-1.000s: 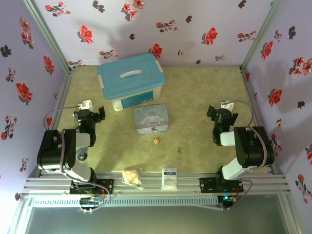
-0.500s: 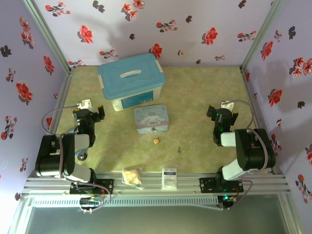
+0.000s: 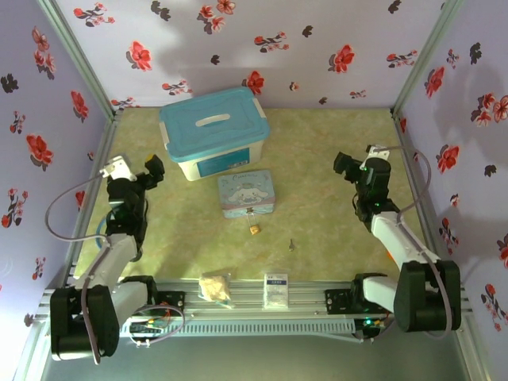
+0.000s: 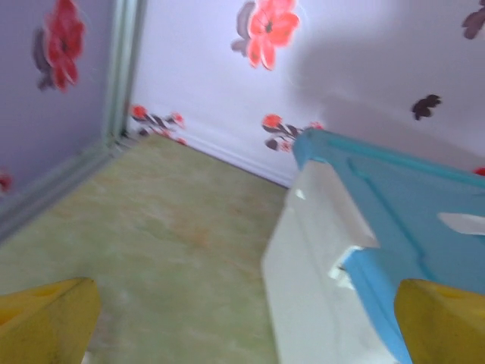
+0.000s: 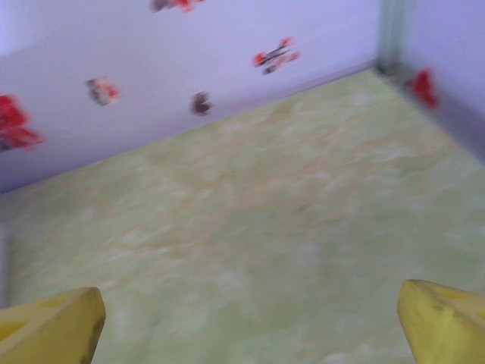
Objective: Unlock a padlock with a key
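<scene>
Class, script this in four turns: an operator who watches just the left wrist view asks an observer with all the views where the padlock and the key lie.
Operator: My view has the white storage box with a blue lid. Where is the padlock?
Observer: In the top view, the tiny brass padlock with a silver shackle lies on the green table, close in front of the pastel cartoon tin.
Operator: And the key?
Observer: The small grey metal key lies apart from the padlock, further towards the right arm's side and a little nearer the table's near edge.
</scene>
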